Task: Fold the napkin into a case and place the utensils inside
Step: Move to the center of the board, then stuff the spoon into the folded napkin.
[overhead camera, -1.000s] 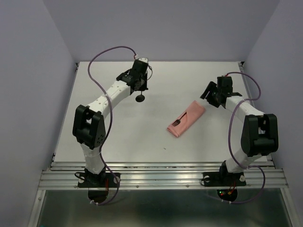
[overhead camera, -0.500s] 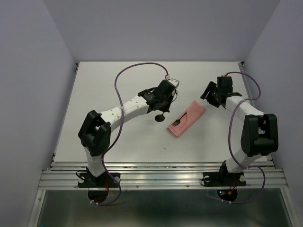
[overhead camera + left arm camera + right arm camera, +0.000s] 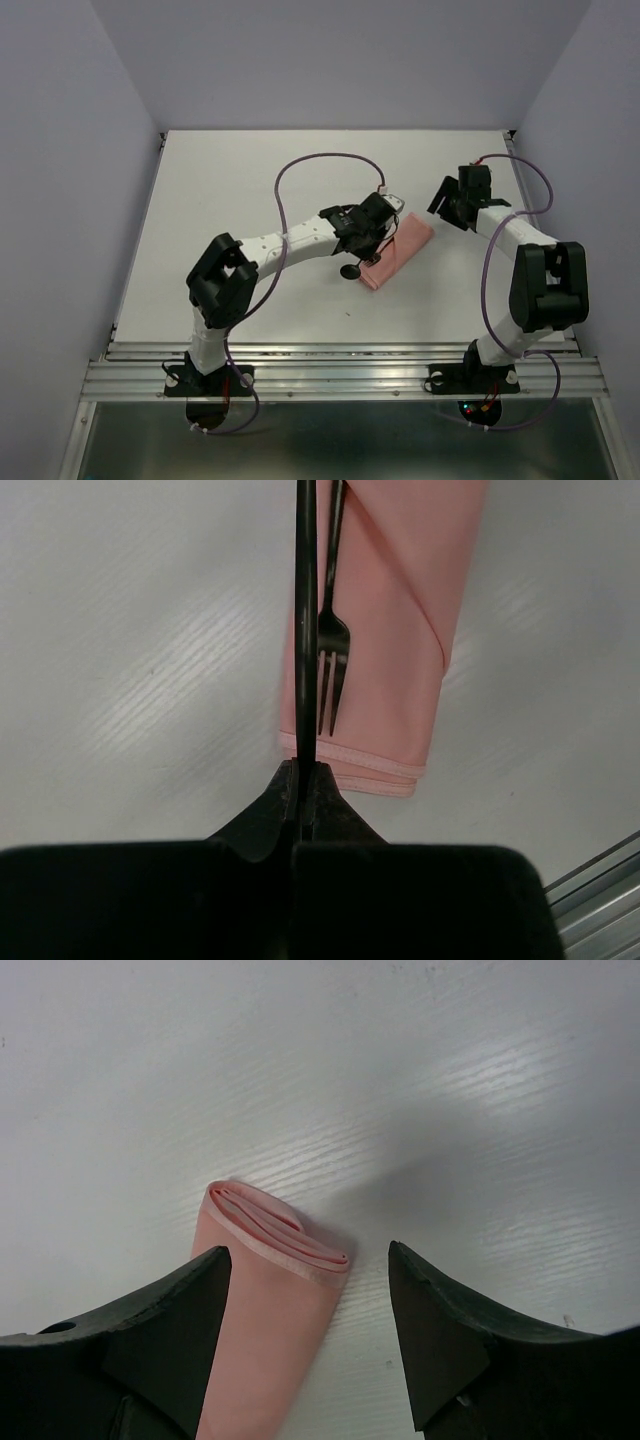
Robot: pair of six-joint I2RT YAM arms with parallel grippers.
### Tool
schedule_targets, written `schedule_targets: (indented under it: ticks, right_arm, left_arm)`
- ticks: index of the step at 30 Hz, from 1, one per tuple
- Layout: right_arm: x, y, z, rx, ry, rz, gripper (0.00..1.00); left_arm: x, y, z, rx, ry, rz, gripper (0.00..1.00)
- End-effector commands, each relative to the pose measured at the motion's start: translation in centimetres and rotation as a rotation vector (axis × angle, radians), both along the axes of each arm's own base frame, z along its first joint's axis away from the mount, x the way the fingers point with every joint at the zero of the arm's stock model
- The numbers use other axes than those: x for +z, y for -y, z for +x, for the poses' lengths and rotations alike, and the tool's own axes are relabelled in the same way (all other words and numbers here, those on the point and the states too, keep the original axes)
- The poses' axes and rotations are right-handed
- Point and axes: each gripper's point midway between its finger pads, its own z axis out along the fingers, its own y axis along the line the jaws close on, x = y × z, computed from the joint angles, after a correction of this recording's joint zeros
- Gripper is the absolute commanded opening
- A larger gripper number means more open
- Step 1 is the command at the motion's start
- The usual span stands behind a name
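The napkin (image 3: 398,250) lies folded as a narrow pink case (image 3: 400,630), slanted on the table right of centre. The black fork (image 3: 331,650) rests on it, its handle tucked under the fold and its tines showing. My left gripper (image 3: 366,243) (image 3: 303,770) is shut on the black spoon (image 3: 305,600). The spoon's thin handle points along the case's left edge, beside the fork. Its round bowl (image 3: 350,271) hangs near the case's near end. My right gripper (image 3: 447,203) (image 3: 308,1252) is open, its fingers astride the case's far end (image 3: 275,1235) without touching it.
Purple cables (image 3: 300,170) loop over both arms. The white table (image 3: 230,180) ends at a metal rail (image 3: 340,365) at the near edge. Lilac walls stand close on three sides.
My left arm has swung from the back left of the table across to the case, carrying the spoon. The right arm has stayed in place.
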Motion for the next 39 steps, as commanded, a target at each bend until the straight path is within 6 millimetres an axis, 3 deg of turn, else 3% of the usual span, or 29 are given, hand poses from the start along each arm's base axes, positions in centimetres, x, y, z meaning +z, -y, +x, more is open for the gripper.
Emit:
schedule_targets:
  ticks: [1, 4, 12, 28, 39]
  right_arm:
    - [0.9, -0.3, 1.5, 0.014, 0.03, 0.023, 0.68]
    - [0.4, -0.4, 2.2, 0.003, 0.023, 0.034, 0.64]
    - [-1.7, -0.8, 3.0, -0.005, -0.019, 0.061, 0.37]
    - [-2.6, -1.1, 3.7, 0.003, -0.032, 0.071, 0.35]
    - [-3.2, -1.5, 3.5, 0.018, -0.042, 0.09, 0.35]
  left_arm:
    - [0.9, 1.9, -1.6, -0.096, 0.002, 0.003, 0.0]
    - [-0.2, 2.2, -2.2, -0.13, -0.02, 0.031, 0.0]
    - [-2.1, 1.9, -2.9, -0.158, -0.058, 0.097, 0.0]
    - [-4.6, 1.1, -4.2, -0.198, -0.114, 0.172, 0.0]
    - [-4.5, 1.8, -3.9, -0.208, -0.112, 0.171, 0.0]
